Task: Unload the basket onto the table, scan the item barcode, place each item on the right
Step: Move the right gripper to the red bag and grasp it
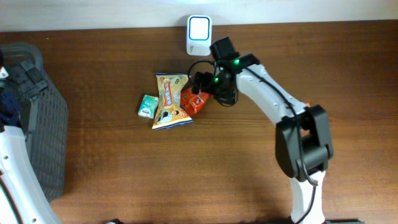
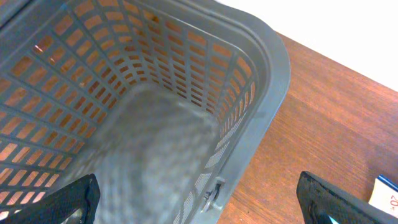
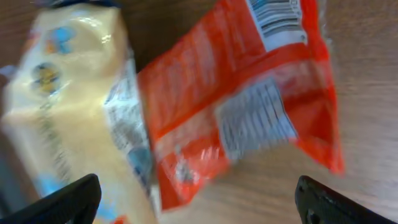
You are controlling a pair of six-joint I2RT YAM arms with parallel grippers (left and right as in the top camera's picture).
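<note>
The right tool (image 3: 202, 202) hangs wide over the red packet (image 3: 249, 118), which lies on the desk (image 1: 249, 168) at the scanner's (image 1: 199, 28) 6 o'clock, touching the yellow bag (image 3: 68, 106) at its 9 o'clock. Both are glossy, crinkly film pouches, so a pinch may slip or snag the neighbour; the left tool (image 2: 199, 205), also wide, hovers over the grey lattice basket (image 2: 267, 68)

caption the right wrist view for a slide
Open right end effector above an orange snack packet beside a yellow packet.
</note>
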